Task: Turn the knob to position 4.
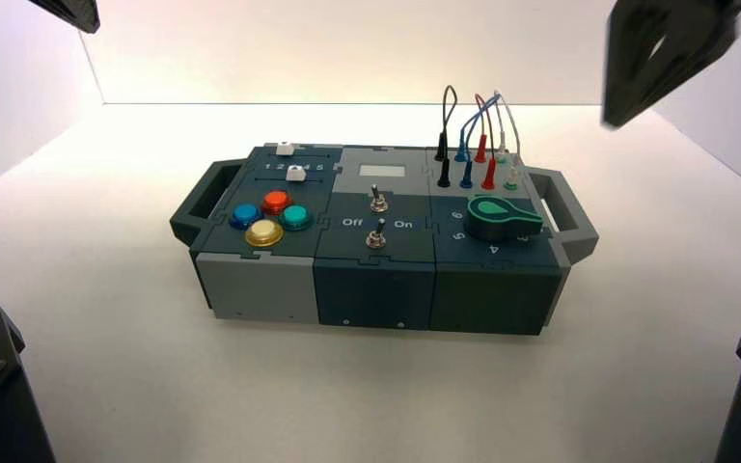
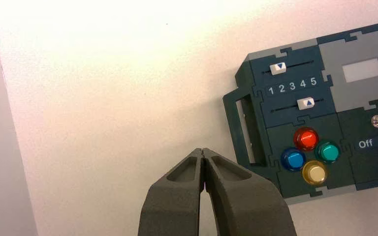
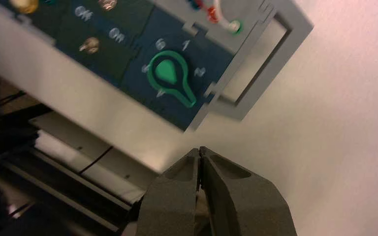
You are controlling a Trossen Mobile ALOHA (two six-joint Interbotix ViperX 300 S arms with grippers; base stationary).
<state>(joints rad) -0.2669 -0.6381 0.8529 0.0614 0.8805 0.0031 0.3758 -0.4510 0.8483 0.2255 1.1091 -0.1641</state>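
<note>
The green teardrop knob (image 1: 502, 217) sits on the right section of the box (image 1: 376, 289). In the right wrist view the knob (image 3: 170, 76) has its pointed tip between the white 2 (image 3: 200, 72) and the 4 (image 3: 160, 92) of the curved ring. The 4 (image 1: 494, 249) lies at the knob's near side. My right gripper (image 3: 200, 149) is shut and empty, hanging high above and to the right of the box (image 1: 622, 106), well clear of the knob. My left gripper (image 2: 203, 150) is also shut and empty, parked high at the far left (image 1: 72, 12).
Left section: two white sliders (image 2: 306, 103) around a 1-5 row, plus red, blue, teal and yellow push buttons (image 1: 270, 217). Two metal toggle switches (image 1: 377, 217) stand mid-box. Plugged wires (image 1: 473, 135) rise just behind the knob. A grey handle (image 1: 569, 217) sticks out on the right.
</note>
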